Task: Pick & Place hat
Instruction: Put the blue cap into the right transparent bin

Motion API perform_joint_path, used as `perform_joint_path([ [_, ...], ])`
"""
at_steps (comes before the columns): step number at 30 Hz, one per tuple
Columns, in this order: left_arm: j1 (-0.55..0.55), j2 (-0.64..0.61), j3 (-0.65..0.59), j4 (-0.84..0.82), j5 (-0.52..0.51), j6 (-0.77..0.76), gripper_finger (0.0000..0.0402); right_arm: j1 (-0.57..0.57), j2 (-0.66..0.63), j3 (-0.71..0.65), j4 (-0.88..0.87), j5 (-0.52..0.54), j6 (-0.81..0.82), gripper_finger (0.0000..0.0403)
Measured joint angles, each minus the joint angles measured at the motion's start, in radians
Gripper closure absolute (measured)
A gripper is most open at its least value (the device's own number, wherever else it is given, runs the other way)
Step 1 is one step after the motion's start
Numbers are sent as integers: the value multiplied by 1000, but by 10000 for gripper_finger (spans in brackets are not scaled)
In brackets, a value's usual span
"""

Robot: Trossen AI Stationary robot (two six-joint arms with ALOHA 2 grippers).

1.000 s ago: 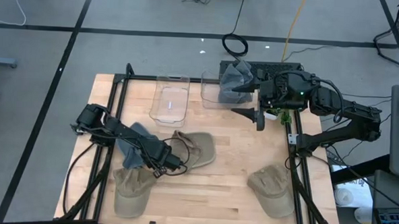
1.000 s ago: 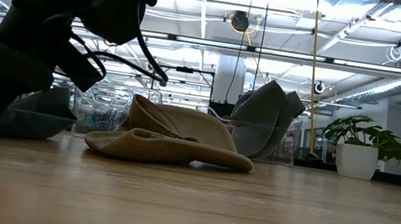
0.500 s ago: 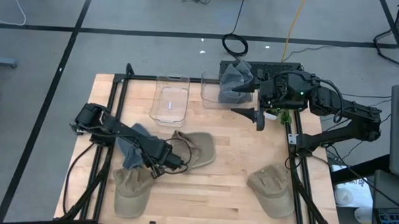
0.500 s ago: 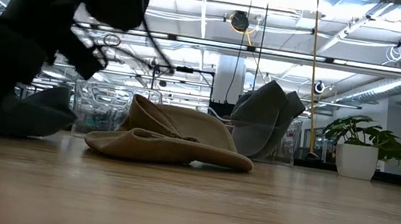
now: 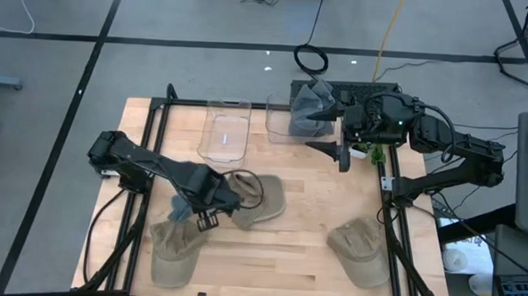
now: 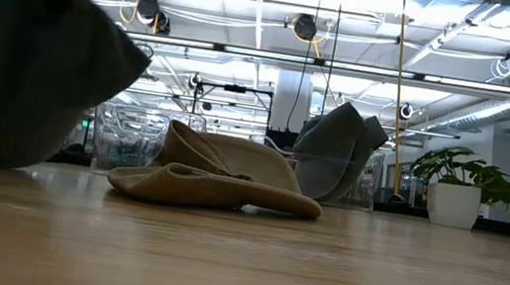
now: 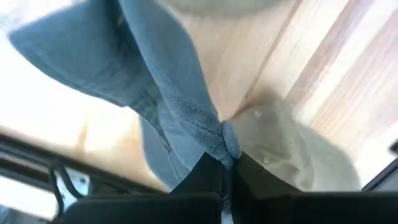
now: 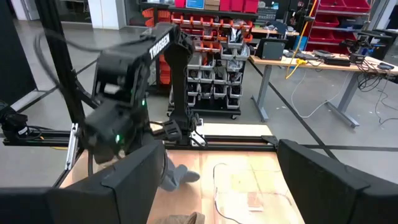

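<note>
My left gripper (image 5: 197,199) points down over the table's left half, shut on a blue-grey hat (image 7: 155,93) that hangs below it and fills the left of the low view (image 6: 35,72). Three tan hats lie flat on the wood: one in the middle (image 5: 257,197), one at the near left (image 5: 175,251) under the hanging hat, one at the near right (image 5: 362,250). Another grey hat (image 5: 311,101) stands in the far clear bin (image 5: 278,122). My right gripper (image 5: 329,133) waits open, level, high by that bin. My left gripper pinches a bunched fold of the blue-grey hat's cloth (image 7: 222,144) between its two fingers (image 7: 205,177). The fingers come from above, pointing down. The hat hangs slack below them, spreading out; whether its lowest edge (image 6: 2,162) touches the table I cannot tell.
An empty clear bin (image 5: 225,128) stands at the far middle, left of the bin with the grey hat. Black frame rails (image 5: 147,161) run along the table's left and right sides. A potted plant (image 6: 458,191) stands beyond the far right.
My left gripper has gone straight up, rolling a little about its own line. The blue-grey hat has come up off the table with it, drawn from a flat heap into a hanging bunch. The tan hats have stayed where they lay.
</note>
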Motion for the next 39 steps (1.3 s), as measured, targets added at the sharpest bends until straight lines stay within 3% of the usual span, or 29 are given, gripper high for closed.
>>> perform_joint_path([
  [8, 12, -75, 162, 7, -51, 50, 400, 0, 0, -54, 33, 0, 0, 99],
  [15, 10, -131, 291, 5, -152, 184, 400, 0, 0, -161, 157, 4, 0, 99],
  [21, 19, -184, 360, 2, -171, 294, 400, 0, 0, -217, 273, 1, 7, 99],
  [27, 33, -203, 445, 4, -274, 405, 400, -3, 0, -262, 428, 6, 287, 99],
  [31, 40, -203, 526, 12, -334, 484, 400, -8, 0, -289, 514, 83, 325, 99],
  [39, 49, -202, 613, 67, -526, 670, 400, -6, -1, -335, 622, 77, 420, 99],
])
